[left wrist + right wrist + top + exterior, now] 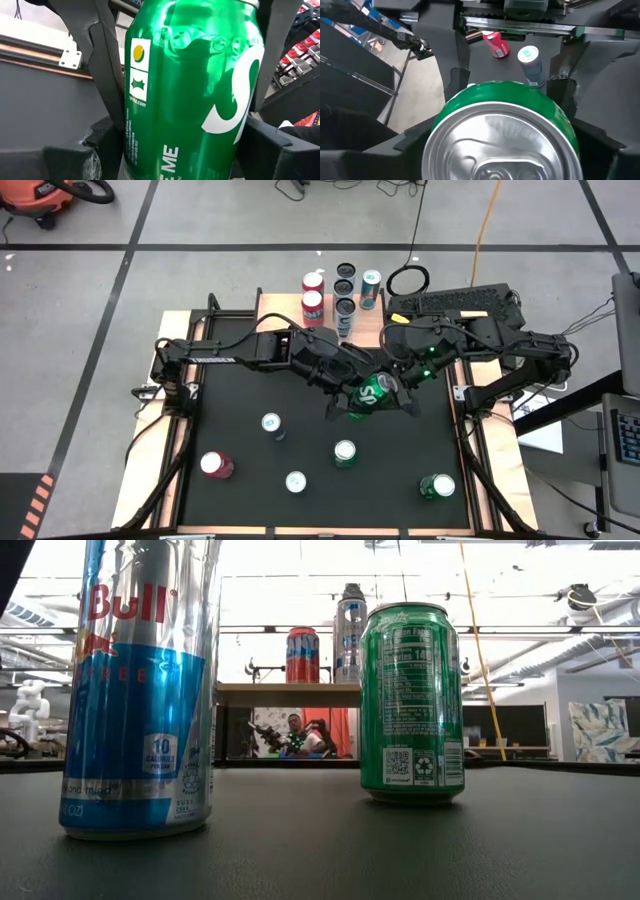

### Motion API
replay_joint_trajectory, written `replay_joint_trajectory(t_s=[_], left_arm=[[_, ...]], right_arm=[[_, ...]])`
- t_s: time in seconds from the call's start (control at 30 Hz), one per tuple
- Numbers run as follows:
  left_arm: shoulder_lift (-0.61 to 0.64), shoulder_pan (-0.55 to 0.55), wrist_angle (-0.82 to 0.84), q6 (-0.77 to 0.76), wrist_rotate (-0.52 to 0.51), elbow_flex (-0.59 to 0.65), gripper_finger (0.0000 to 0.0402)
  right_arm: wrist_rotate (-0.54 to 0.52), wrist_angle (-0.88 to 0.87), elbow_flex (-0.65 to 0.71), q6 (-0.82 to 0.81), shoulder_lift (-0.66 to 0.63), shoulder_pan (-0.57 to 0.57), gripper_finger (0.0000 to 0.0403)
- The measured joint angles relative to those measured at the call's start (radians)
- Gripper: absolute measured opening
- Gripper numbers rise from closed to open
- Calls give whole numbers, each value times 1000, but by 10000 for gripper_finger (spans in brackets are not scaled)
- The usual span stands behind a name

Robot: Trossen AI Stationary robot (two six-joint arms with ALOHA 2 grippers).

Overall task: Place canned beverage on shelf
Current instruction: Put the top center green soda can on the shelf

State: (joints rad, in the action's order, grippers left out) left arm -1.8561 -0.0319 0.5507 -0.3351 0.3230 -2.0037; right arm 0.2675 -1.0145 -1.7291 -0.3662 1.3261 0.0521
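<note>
The left gripper (357, 395) reaches in from the left and is pinched on the green can (372, 392). In its wrist view its fingers (107, 75) press flat against both sides of the can. The can hangs tilted above the middle of the table (240, 390), caught between the two grippers. The right gripper (392, 386) meets it from the opposite side, around the lid end (whether it is clamping or only bracketing the can, I cannot tell).

The chief risk, in my judgement, is the shared hold. If one gripper pulls away while the other's grip is weak, the smooth can could twist or drop. If both clamp and move apart, it may be dented or wrenched loose. A drop would land the can near the green can (345, 452) standing just below the grippers.

For room, the red can (215, 465) and the blue-white can (271, 423) stand to the left of the grippers, nearer the front edge. Another green can (437, 486) stands to the right, well apart. The shelf (275, 305) lies beyond the grippers at the table's far edge. Red cans (313, 293), dark cans (345, 288) and a blue can (371, 285) already crowd its middle and right. Its left part is bare, and that looks the safest landing. The approach should keep clear of the standing rows.
</note>
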Motion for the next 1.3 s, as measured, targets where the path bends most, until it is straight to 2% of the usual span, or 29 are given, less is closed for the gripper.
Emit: replay_joint_trajectory(t_s=[0.37,0.67,0.93,1.3], left_arm=[[0,9,-59,-97,25,0,287],[0,28,-52,-128,27,0,298],[0,34,-54,-106,20,0,301],[0,34,-34,-105,15,-1,302]], right_arm=[[-1,8,0,-47,-25,0,334],[-85,-3,1,69,-17,14,352],[-70,-12,1,174,-17,14,353],[-86,-34,1,159,-15,14,353]])
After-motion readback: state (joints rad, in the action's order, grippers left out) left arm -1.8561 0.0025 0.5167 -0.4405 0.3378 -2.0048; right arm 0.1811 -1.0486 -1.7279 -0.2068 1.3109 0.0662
